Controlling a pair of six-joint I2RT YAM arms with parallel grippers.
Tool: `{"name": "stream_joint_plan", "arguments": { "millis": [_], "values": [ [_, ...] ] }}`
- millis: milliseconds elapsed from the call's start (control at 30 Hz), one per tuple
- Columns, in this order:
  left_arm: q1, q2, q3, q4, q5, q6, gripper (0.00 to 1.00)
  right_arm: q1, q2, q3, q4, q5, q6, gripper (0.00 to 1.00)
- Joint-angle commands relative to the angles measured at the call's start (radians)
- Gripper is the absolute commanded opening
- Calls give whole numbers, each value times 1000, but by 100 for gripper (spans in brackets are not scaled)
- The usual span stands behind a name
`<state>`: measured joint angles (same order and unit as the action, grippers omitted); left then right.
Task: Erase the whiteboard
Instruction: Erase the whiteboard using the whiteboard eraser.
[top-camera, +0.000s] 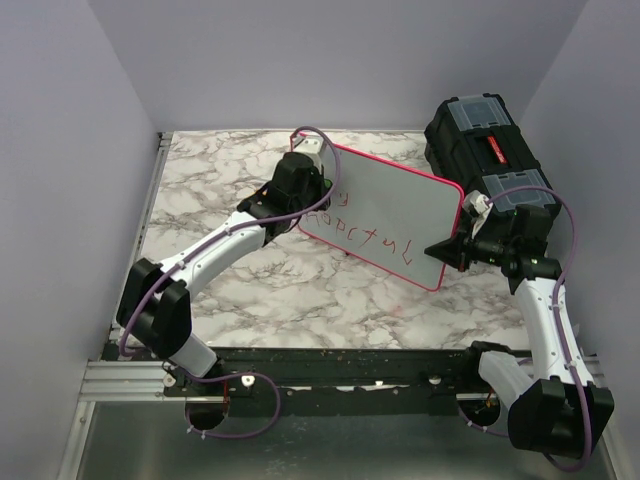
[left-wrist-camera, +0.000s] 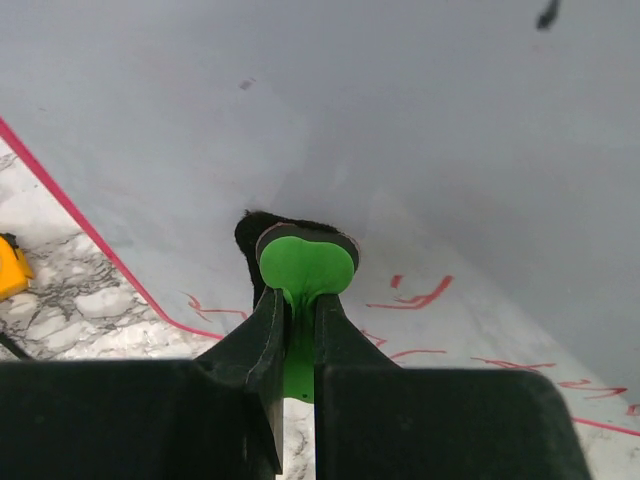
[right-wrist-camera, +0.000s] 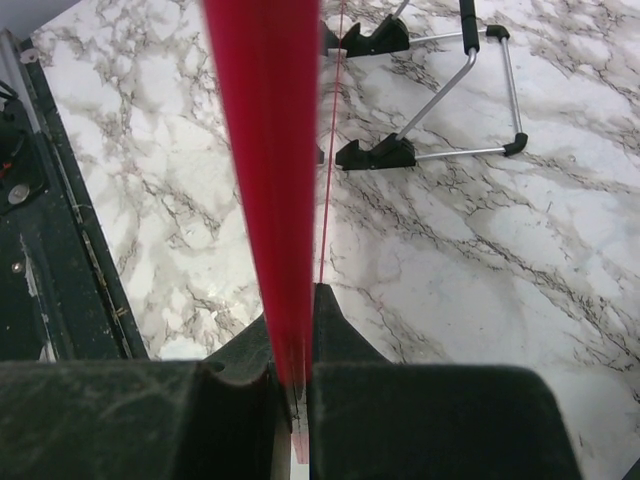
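1. Near edge, 6 o'clock: black mounting rail (top-camera: 330, 365) carrying both arm bases. The marble table (top-camera: 230, 290) lies bare between the rail and the board's lower edge.
2. Right gripper (right-wrist-camera: 292, 322): jaws pinched tight on the pink-red rim (right-wrist-camera: 265, 150) at the middle of the board's right edge, about 4 o'clock from the board's centre.
3. Whiteboard (top-camera: 400, 200): centre-right of the table, held at a tilt by the right gripper above an empty wire stand (right-wrist-camera: 470, 80) with black feet (right-wrist-camera: 375, 153). Red lettering (top-camera: 375, 235) runs along its lower half.
4. Left gripper (left-wrist-camera: 297, 300): jaws closed on the green tab of an eraser (left-wrist-camera: 305, 262), whose black felt (left-wrist-camera: 250, 232) lies against the board face near the left edge, at 9 o'clock.
5. Open room: marble, bare but for a small yellow object, from 7 to 11 o'clock of the board, out to the left wall (top-camera: 60, 150).
6. Obstructions: black toolbox (top-camera: 485, 140) at 1 o'clock, just behind the far right corner; whether they touch cannot be told. Toolbox and right arm crowd the 3 o'clock side.
7. Small yellow object (left-wrist-camera: 10, 265) on the marble beyond the rim, too cropped to identify.
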<state>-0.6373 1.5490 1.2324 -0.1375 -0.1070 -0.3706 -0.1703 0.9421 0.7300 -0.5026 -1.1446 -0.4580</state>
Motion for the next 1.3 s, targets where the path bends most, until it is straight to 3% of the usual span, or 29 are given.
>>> {"name": "stream_joint_plan", "arguments": {
  "millis": [0, 200, 367, 633, 800, 1100, 1267],
  "values": [
    [-7, -18, -10, 60, 21, -27, 0, 22, -14, 27, -17, -143, -51, 1],
    [-153, 62, 50, 76, -1, -59, 0, 23, -14, 26, -16, -137, -51, 0],
    [-173, 60, 61, 62, -42, -39, 0, 22, -17, 28, -19, -139, -53, 0],
    [26, -46, -65, 87, -53, -34, 0, 22, -26, 29, -20, -143, -54, 0],
    [62, -56, -65, 96, -35, -47, 0, 22, -24, 28, -21, -143, -54, 0],
    [-157, 26, -6, 133, -68, -105, 0, 22, -18, 26, -17, -138, -51, 0],
    [-213, 65, 11, 133, -91, -114, 0, 22, -17, 26, -19, -139, -51, 0]
  ]
}}
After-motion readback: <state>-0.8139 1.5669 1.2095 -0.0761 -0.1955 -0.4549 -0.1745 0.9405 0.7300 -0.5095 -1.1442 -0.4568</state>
